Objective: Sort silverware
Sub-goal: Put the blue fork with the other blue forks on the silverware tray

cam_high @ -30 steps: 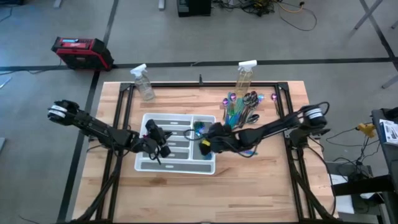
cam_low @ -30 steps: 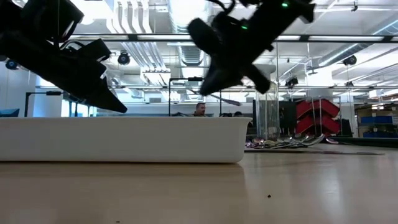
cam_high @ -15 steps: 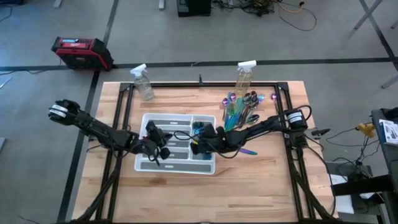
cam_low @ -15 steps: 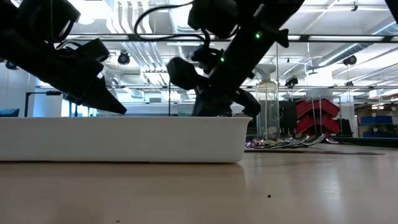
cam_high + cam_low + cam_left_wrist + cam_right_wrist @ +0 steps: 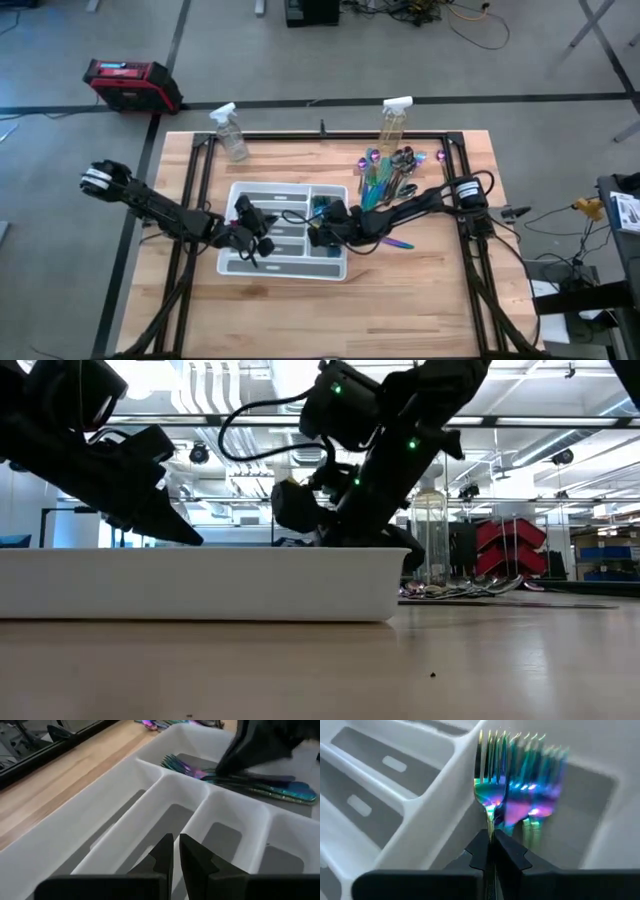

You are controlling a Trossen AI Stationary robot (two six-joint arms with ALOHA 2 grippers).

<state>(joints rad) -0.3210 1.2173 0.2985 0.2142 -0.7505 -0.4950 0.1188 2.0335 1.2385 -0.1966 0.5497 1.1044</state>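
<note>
Right gripper (image 5: 490, 851) was clamped on the handle of a shiny iridescent teal-magenta fork (image 5: 489, 780), tines out, held low in the end compartment of the white plastic cutlery tray (image 5: 232, 266), over other iridescent forks (image 5: 260, 787) lying there. Left gripper (image 5: 175, 851) hovered shut and empty above the tray's long slots. Loose pile of iridescent silverware (image 5: 390, 172) lay on the wooden table (image 5: 420, 300) beside a clear spray bottle (image 5: 392, 122).

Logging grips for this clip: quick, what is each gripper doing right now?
Left gripper: shut, empty, over the tray.
Right gripper: shut on a fork, inside the tray's fork compartment.
</note>
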